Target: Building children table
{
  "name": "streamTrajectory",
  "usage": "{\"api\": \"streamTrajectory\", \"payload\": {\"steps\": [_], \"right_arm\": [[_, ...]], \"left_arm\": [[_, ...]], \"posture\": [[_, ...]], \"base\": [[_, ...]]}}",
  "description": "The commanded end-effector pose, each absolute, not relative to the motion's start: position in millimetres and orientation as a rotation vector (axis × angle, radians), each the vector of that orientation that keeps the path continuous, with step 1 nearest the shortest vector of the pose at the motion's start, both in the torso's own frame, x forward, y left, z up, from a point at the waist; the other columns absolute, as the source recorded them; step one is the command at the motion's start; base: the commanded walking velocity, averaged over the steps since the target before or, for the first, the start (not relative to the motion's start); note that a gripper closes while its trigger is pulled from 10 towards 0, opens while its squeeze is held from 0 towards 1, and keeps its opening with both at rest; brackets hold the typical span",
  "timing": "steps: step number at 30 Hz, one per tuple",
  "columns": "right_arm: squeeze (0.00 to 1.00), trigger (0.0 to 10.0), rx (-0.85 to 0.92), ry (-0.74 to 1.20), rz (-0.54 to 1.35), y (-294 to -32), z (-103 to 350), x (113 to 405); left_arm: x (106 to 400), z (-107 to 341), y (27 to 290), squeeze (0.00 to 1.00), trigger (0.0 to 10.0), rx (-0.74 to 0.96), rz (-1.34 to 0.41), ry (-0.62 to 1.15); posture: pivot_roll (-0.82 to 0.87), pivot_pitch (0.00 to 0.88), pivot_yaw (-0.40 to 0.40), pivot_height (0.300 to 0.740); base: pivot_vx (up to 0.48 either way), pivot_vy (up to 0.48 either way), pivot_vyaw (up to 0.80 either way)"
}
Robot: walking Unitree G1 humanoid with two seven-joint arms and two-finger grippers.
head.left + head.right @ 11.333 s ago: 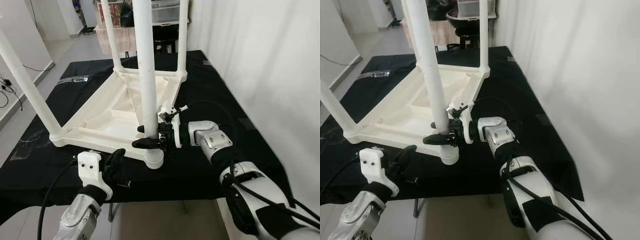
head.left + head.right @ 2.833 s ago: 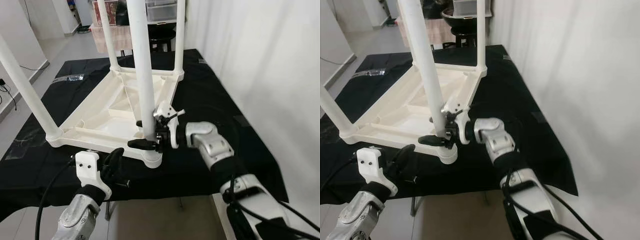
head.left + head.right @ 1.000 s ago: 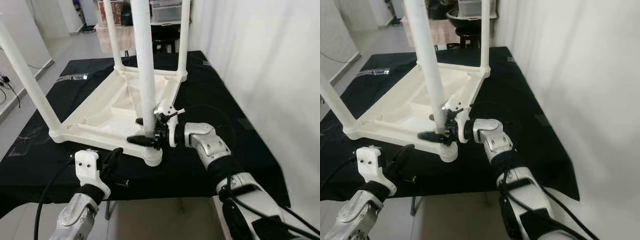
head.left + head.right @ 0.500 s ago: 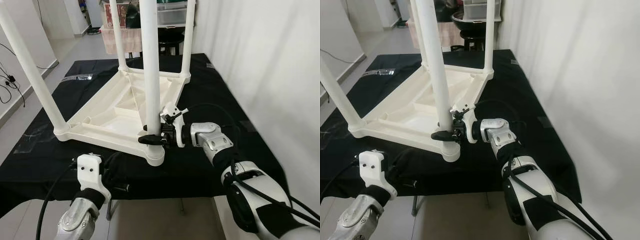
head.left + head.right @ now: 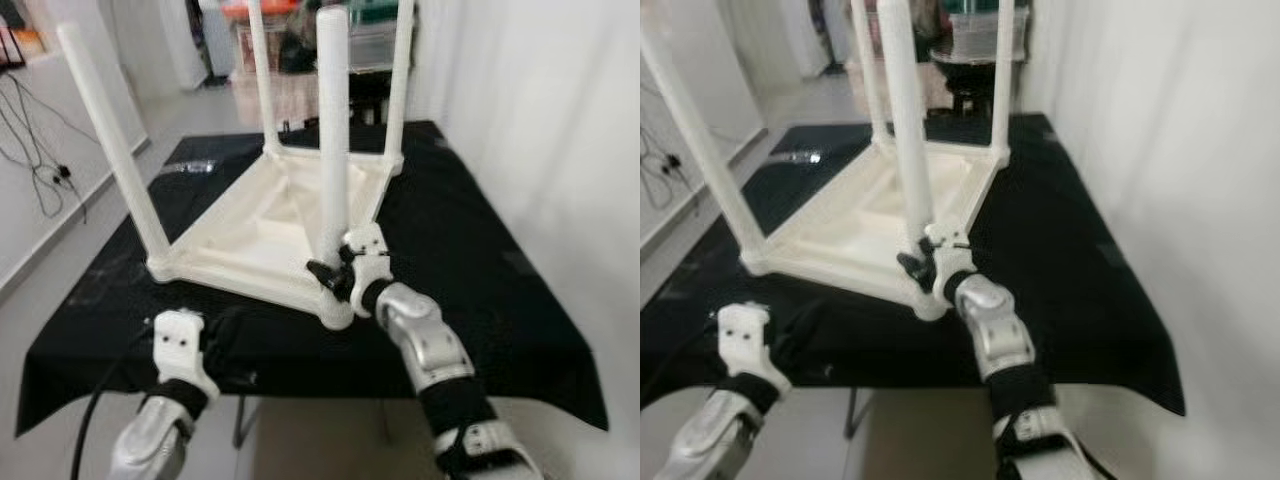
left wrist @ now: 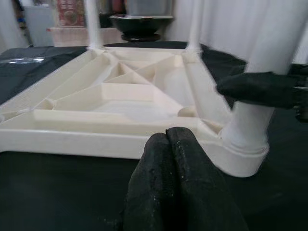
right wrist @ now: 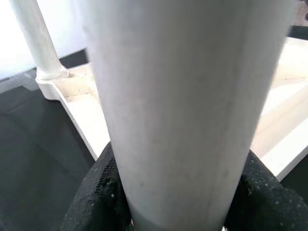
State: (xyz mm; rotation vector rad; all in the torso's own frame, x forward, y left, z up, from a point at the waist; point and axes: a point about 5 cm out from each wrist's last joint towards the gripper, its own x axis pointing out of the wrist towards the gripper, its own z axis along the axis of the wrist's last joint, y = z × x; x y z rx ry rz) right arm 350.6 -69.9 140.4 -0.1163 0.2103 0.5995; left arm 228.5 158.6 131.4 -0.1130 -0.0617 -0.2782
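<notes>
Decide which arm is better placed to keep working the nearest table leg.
Right: its tool already clamps the nearest leg near its socket. The left tool is shut, short of the tabletop's edge.

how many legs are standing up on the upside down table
4, one at each corner: near left leg, near right leg clamped low down by the right gripper, far left leg, far right leg.

One upturned white table [image 5: 250,235], four legs [image 5: 333,120], two pincers [image 5: 325,275], one black cloth [image 5: 470,260]
</notes>
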Motion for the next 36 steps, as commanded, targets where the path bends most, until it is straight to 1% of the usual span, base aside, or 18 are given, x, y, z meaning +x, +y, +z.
{"api": "streamTrajectory", "payload": {"steps": [1, 2, 3, 4, 5, 9, 11, 12, 14, 15, 16, 19, 21, 27, 29, 31, 34, 36], "right_arm": [[0.0, 0.0, -0.115, 0.321, 0.603, -71.6, 117.3, 346.0], [0.0, 0.0, -0.124, 0.329, 0.605, -70.5, 116.3, 348.1], [0.0, 10.0, -0.129, 0.333, 0.618, -69.0, 117.5, 351.7], [0.0, 10.0, -0.129, 0.333, 0.618, -69.0, 117.5, 351.7], [1.0, 10.0, -0.093, 0.3, 0.683, -65.9, 126.1, 359.6], [1.0, 10.0, -0.038, 0.25, 0.773, -59.9, 141.2, 361.5], [1.0, 10.0, -0.018, 0.149, 0.912, -59.0, 166.3, 359.6], [0.4, 10.0, -0.03, 0.13, 0.968, -60.7, 170.6, 360.6], [0.4, 10.0, -0.03, 0.13, 0.968, -60.7, 170.6, 360.6], [0.0, 10.0, -0.048, 0.106, 1.031, -62.3, 174.4, 361.8], [0.0, 10.0, -0.063, 0.107, 1.096, -64.0, 176.4, 363.7], [0.0, 10.0, -0.071, 0.11, 1.141, -65.2, 177.6, 365.5], [0.0, 10.0, -0.117, 0.125, 1.222, -65.5, 178.1, 369.4], [0.0, 10.0, -0.103, 0.117, 1.264, -61.7, 185.2, 372.6], [0.0, 10.0, -0.098, 0.098, 1.332, -58.6, 193.2, 372.0], [0.0, 10.0, -0.098, 0.091, 1.365, -58.0, 196.0, 371.5], [0.0, 10.0, -0.082, 0.077, 1.452, -57.8, 203.3, 369.2], [0.0, 10.0, -0.078, 0.069, 1.489, -58.0, 206.4, 368.6]], "left_arm": [[229.5, 128.2, 161.0, 0.0, 10.0, -0.115, -0.279, -0.045], [229.7, 128.2, 161.4, 0.0, 10.0, -0.117, -0.274, -0.048], [230.1, 128.5, 162.2, 0.0, 10.0, -0.118, -0.261, -0.052], [230.1, 128.5, 162.2, 0.0, 10.0, -0.118, -0.261, -0.052], [230.8, 129.1, 162.5, 0.0, 10.0, -0.119, -0.252, -0.056], [231.4, 129.3, 161.8, 0.0, 10.0, -0.122, -0.258, -0.056], [232.2, 129.4, 160.4, 0.0, 10.0, -0.127, -0.269, -0.056], [232.5, 129.5, 160.0, 0.0, 10.0, -0.129, -0.271, -0.056], [232.5, 129.5, 160.0, 0.0, 10.0, -0.129, -0.271, -0.056], [232.8, 129.6, 159.4, 0.0, 10.0, -0.131, -0.273, -0.057], [232.9, 129.7, 158.8, 0.0, 10.0, -0.133, -0.273, -0.059], [233.0, 129.8, 158.4, 0.0, 10.0, -0.135, -0.274, -0.06], [232.2, 130.5, 156.9, 0.0, 10.0, -0.137, -0.274, -0.063], [229.4, 132.3, 155.5, 0.0, 10.0, -0.14, -0.275, -0.067], [217.2, 137.7, 153.5, 0.0, 10.0, -0.145, -0.29, -0.076], [210.8, 140.2, 152.3, 0.0, 10.0, -0.148, -0.297, -0.08], [195.4, 144.7, 148.3, 0.0, 10.0, -0.161, -0.322, -0.079], [189.4, 146.2, 146.5, 0.0, 10.0, -0.166, -0.334, -0.076]], "posture": [[-0.02, 0.0, 0.034, 0.74], [-0.02, 0.0, 0.034, 0.74], [-0.02, 0.0, 0.038, 0.74], [-0.02, 0.0, 0.038, 0.74], [-0.01, 0.0, 0.033, 0.74], [-0.01, 0.0, 0.035, 0.74], [-0.01, 0.0, 0.032, 0.74], [-0.01, 0.0, 0.028, 0.74], [-0.01, 0.0, 0.028, 0.74], [-0.01, 0.0, 0.028, 0.74], [-0.01, 0.0, 0.022, 0.74], [-0.01, 0.0, 0.022, 0.74], [0.01, 0.0, 0.012, 0.74], [0.02, 0.0, 0.012, 0.74], [0.06, 0.086, 0.022, 0.74], [0.06, 0.097, 0.024, 0.74], [0.08, 0.169, 0.033, 0.74], [0.08, 0.179, 0.034, 0.74]], "base": [[0.0, 0.0, 0.0], [0.0, 0.0, 0.0], [0.0, 0.0, 0.0], [0.0, 0.0, 0.0], [0.0, 0.0, 0.0], [0.0, 0.0, 0.0], [0.0, 0.0, 0.0], [0.0, 0.0, 0.0], [0.0, 0.0, 0.0], [0.0, 0.0, 0.0], [0.0, 0.0, 0.0], [0.0, 0.0, 0.0], [0.0, 0.0, 0.0], [0.0, 0.0, 0.0], [0.0, 0.0, 0.0], [0.0, 0.0, 0.0], [0.0, 0.0, 0.0], [0.0, 0.0, 0.0]]}}
